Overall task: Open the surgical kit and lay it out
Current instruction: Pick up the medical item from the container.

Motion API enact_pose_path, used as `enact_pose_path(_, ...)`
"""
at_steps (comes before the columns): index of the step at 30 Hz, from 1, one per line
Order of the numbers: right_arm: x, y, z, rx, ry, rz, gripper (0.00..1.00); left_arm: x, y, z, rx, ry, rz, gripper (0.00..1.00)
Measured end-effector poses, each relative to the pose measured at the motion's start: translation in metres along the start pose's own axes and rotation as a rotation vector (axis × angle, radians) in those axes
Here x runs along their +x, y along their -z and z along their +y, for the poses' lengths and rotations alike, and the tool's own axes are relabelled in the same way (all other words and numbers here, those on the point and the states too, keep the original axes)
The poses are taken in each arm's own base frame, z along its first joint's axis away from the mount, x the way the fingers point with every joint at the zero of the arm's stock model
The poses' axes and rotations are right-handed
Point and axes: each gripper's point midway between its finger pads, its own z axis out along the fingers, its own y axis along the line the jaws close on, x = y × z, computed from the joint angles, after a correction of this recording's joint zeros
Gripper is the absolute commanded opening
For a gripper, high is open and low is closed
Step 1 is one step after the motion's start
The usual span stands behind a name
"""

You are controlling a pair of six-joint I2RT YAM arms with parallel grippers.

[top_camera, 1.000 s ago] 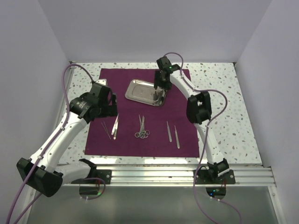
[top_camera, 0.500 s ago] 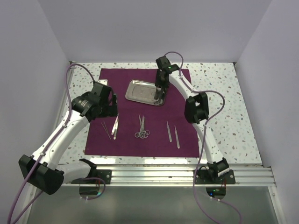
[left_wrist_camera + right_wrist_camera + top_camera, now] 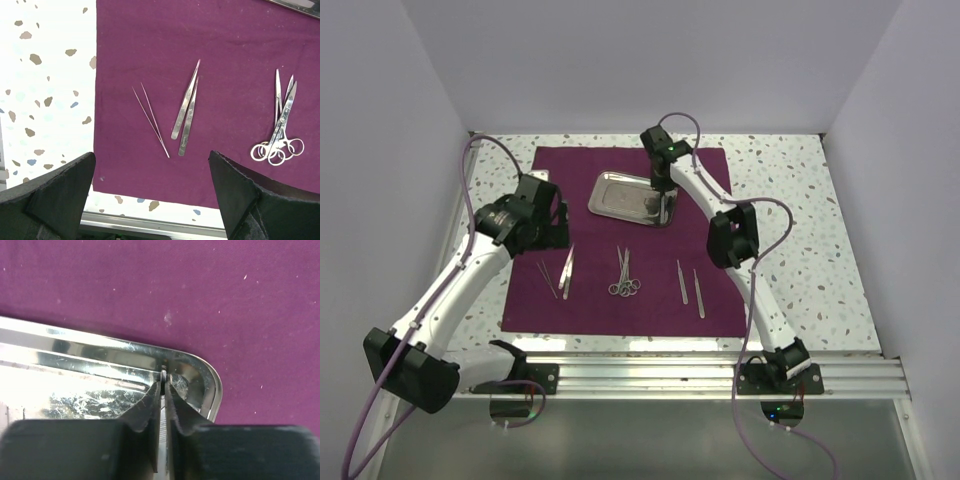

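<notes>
My right gripper pinches a thin silver sliver inside the steel tray. My left gripper hangs wide open over the tweezers.

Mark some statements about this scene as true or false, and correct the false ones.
1. The cloth lies spread flat. True.
2. The left claw is shut. False: it is open, above the left part of the cloth.
3. The scissors lie in the tray. False: they lie on the cloth, on the near side of the tray.
4. The right claw is at a corner of the tray. True.
</notes>
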Motion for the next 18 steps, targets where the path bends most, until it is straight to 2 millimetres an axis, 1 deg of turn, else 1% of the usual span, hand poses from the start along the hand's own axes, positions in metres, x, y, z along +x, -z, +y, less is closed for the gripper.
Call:
enact_pose_path(1,0.001,0.000,0.000,0.004,0.002,0.001,0.03,0.000,-0.001,0.000,0.000,-0.002,0.002,1.00)
enact_pose_path(3,0.002,0.001,0.001,0.003,0.003,0.002,0.00,0.001,-0.003,0.000,-0.002,-0.008,0.009,1.00)
enact_pose_path(12,0.001,0.003,0.002,-0.030,-0.016,0.010,0.00,0.001,-0.008,-0.002,0.002,-0.025,0.023,1.00)
enact_pose_path(18,-0.002,0.006,0.001,-0.091,-0.058,0.037,0.00,0.000,-0.011,-0.008,0.026,-0.018,0.026,1.00)
